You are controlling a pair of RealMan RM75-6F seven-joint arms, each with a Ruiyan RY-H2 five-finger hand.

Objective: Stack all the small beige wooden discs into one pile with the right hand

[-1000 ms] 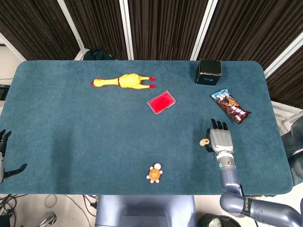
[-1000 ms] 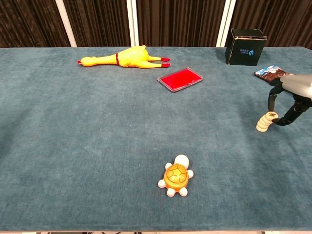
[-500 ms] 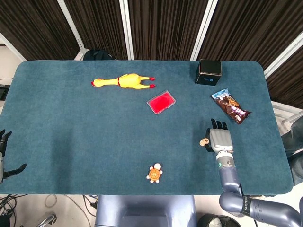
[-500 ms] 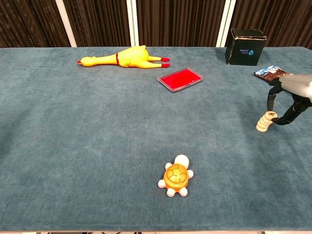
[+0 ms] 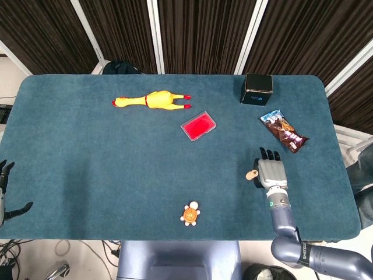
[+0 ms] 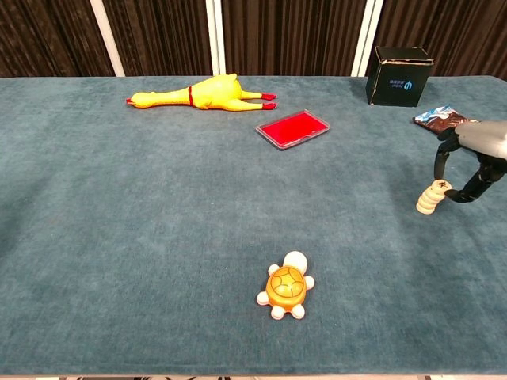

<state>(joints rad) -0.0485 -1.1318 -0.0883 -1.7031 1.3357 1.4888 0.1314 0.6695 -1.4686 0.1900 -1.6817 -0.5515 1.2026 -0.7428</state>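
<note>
Right hand (image 6: 475,162) barely shifted; disc pile (image 6: 432,198) grip unclear.

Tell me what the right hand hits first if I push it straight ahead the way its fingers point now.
Probably the snack packet: the right hand points up the table toward it. The disc pile sits to its left, out of that line. Depth is uncertain.

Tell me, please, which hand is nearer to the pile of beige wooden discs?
Right. The right hand sits just beside the pile of discs, fingers around its top, while the left hand hangs off the table's far left edge.
</note>
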